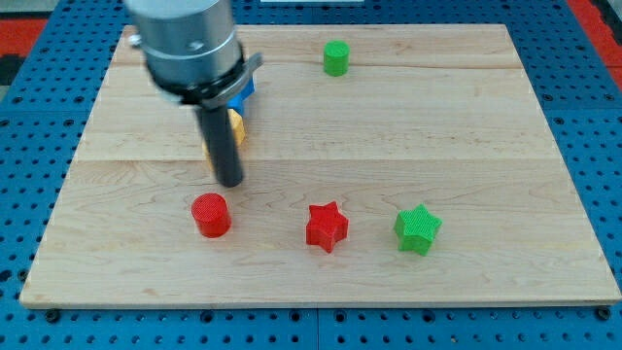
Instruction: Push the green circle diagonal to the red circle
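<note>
**Inspector:** Wooden board (389, 146) of pale planks, resting on a blue perforated base (29, 146). Report block positions

**Assistant:** Green circle (336, 58) sits near the view's top, right of centre, well apart from everything else. Red circle (211, 215) lies low on the view's left. Red star (327, 227) is to its right, green star (418, 229) further right again, the three forming a rough row

**Inspector:** And the arm?

**Assistant:** It carries no gripper, so there are no jaws to report as apart or together. The dark rod descends from a grey housing (185, 44); my tip (229, 183) stands just above the red circle, near it but apart. A blue block (243, 92) and a yellow block (235, 126) show partly behind the rod, shapes not discernible
</note>
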Available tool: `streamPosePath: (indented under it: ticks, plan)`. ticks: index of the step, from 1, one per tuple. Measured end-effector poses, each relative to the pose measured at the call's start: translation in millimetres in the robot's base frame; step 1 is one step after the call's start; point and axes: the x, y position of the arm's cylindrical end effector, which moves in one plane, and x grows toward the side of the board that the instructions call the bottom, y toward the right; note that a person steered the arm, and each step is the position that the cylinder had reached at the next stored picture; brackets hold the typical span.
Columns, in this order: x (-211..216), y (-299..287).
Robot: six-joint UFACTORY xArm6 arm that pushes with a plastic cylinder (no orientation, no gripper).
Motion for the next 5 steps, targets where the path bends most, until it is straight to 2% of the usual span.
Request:
streamPosePath:
  ticks: [1, 2, 3, 4, 5]
  plan:
    - [-88, 65]
    - [-166, 17]
    - [-245, 50]
    - [-230, 166]
    - [-208, 152]
